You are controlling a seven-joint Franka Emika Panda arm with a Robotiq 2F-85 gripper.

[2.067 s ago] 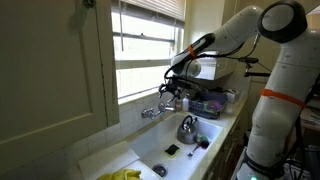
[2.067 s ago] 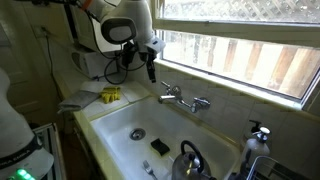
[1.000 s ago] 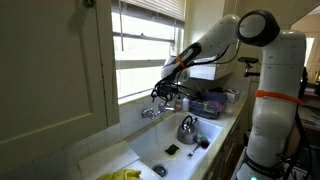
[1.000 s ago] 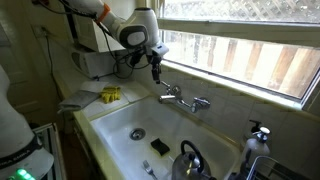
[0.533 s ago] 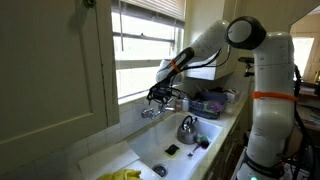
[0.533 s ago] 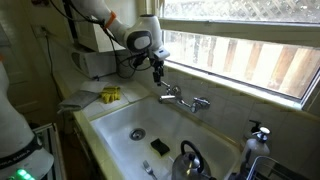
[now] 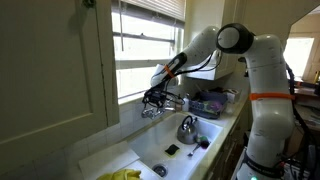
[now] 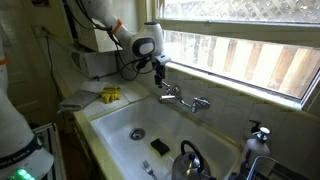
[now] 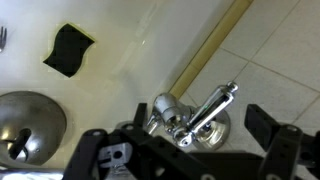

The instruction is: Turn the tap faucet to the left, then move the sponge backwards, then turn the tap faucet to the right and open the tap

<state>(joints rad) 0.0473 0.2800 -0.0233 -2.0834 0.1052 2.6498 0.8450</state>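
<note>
Overhead, the tool (image 8: 160, 71) hangs just above the faucet (image 8: 182, 99) on the back wall of the sink (image 8: 100, 119), jaws wide apart and gripping nothing. Seen from the wrist, the chrome faucet lies between the spread fingers (image 9: 272, 135). Below, the sponge (image 8: 159, 146) lies flat on the basin floor, near the kettle (image 8: 190, 160) and well apart from the faucet.

light: daylight from window (image 8: 250, 50), blown out | interior: dim | wrist view: soft, blurred
</note>
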